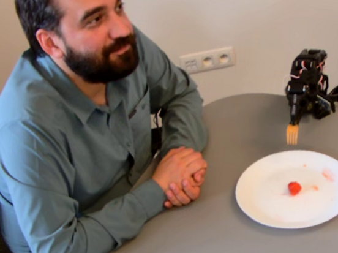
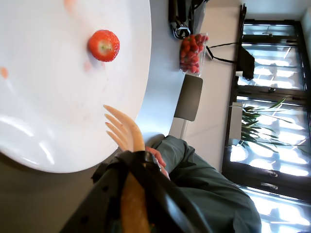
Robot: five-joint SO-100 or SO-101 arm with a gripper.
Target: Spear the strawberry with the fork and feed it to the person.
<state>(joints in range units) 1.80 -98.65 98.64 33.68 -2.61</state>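
Hovering fork (image 1: 292,134) near strawberry (image 1: 294,188)

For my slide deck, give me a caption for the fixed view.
Fork poised above the white plate holding one strawberry, seated man watching.

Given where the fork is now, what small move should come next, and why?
Probably carry the fork forward over the plate and down toward the strawberry: the tines hang above the plate's far rim, short of the berry, which lies unspeared.
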